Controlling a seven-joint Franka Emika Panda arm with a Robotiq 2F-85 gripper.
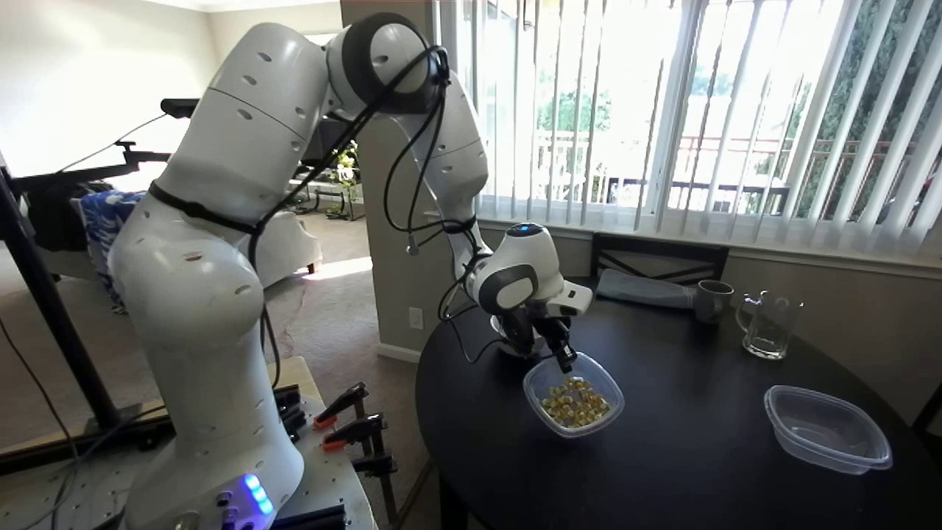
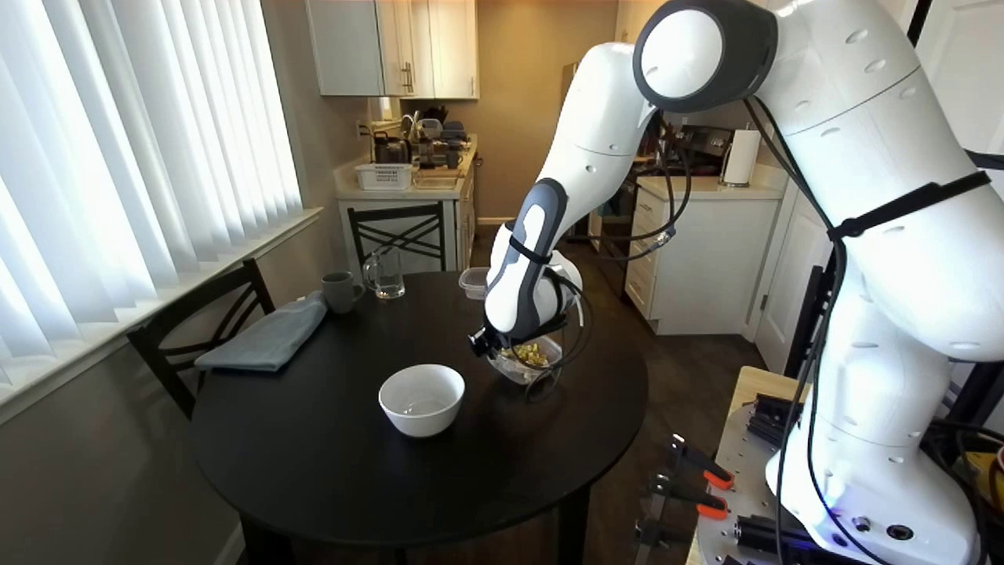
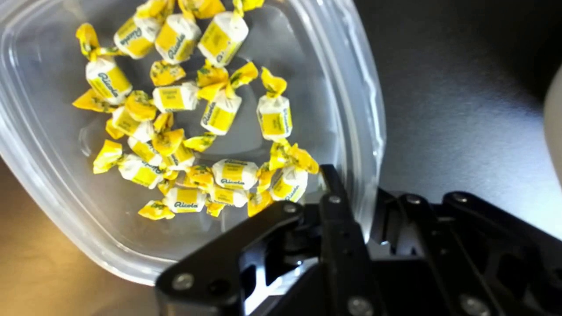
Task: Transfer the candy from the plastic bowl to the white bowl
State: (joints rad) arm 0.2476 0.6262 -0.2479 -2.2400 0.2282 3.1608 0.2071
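The candy (image 1: 576, 403), wrapped yellow and white pieces, lies spread in the plastic bowl (image 1: 548, 374). The plastic bowl, clear and squarish, stands on the dark table; it also shows in an exterior view (image 2: 522, 377) and the wrist view (image 3: 303, 57). My gripper (image 3: 354, 182) is at its rim corner nearest the white bowl. One finger is inside the rim, one outside, with the rim between them at a narrow gap; the outer fingertip is partly hidden by the rim. The white bowl (image 2: 423, 422) stands beside it, holding no candy; its edge shows in the wrist view (image 3: 555, 127).
A clear rectangular container (image 1: 831, 460) stands farther along the table. A glass mug (image 1: 769, 327), a grey mug (image 1: 712, 302) and a folded cloth (image 2: 267, 333) lie near the window side. Dark chairs stand around the round table (image 1: 662, 456).
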